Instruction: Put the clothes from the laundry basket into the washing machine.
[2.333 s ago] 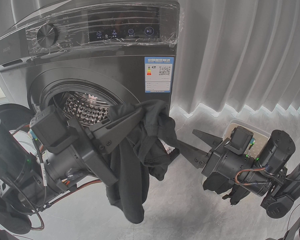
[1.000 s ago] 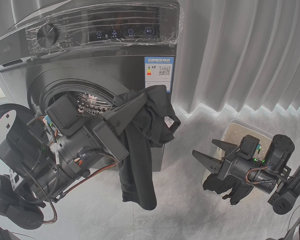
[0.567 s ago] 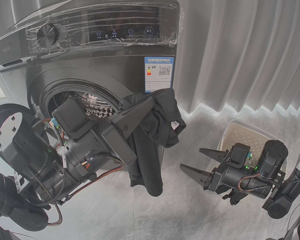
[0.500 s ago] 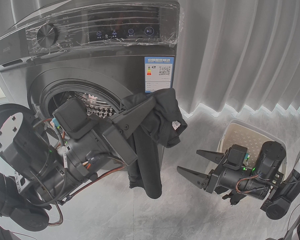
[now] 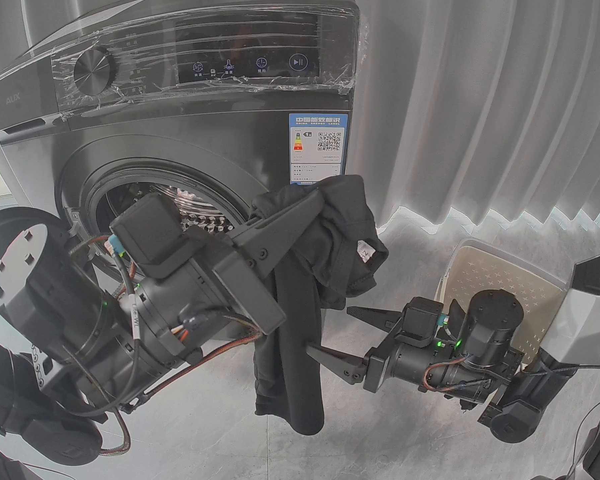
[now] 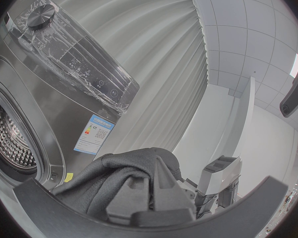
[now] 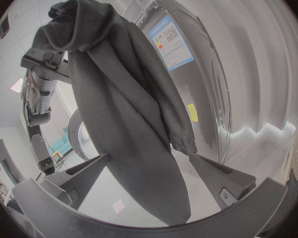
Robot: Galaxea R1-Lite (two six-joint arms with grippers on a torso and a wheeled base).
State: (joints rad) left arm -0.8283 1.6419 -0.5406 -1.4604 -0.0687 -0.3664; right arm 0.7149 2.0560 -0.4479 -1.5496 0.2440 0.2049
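Left end effector (image 5: 315,200) is clamped on a black fabric garment (image 5: 340,235), its fingers pressed together with the cloth bunched over and around their tips. A long fold hangs straight down from the grip above the grey floor (image 5: 380,428). In the left wrist view the same bundle (image 6: 122,172) is heaped over the closed fingers (image 6: 162,182).

The right end effector (image 5: 330,331) sits at about 4 o'clock from that grip, its fingers spread wide apart and holding nothing. Its tips point toward the hanging fold, and the lower one is just beside the cloth. In the right wrist view the fold (image 7: 122,99) drops between the two fingers — whether it touches either one cannot be told.

A dark grey front-loading washing machine (image 5: 180,135) stands at 11 o'clock in the head view. Its round opening with the perforated steel drum (image 5: 180,211) lies at 9 o'clock from the garment, partly behind the left arm. A cream plastic laundry basket (image 5: 487,248) sits on the floor at 4 o'clock, behind the right arm and near a white pleated curtain (image 5: 480,101).
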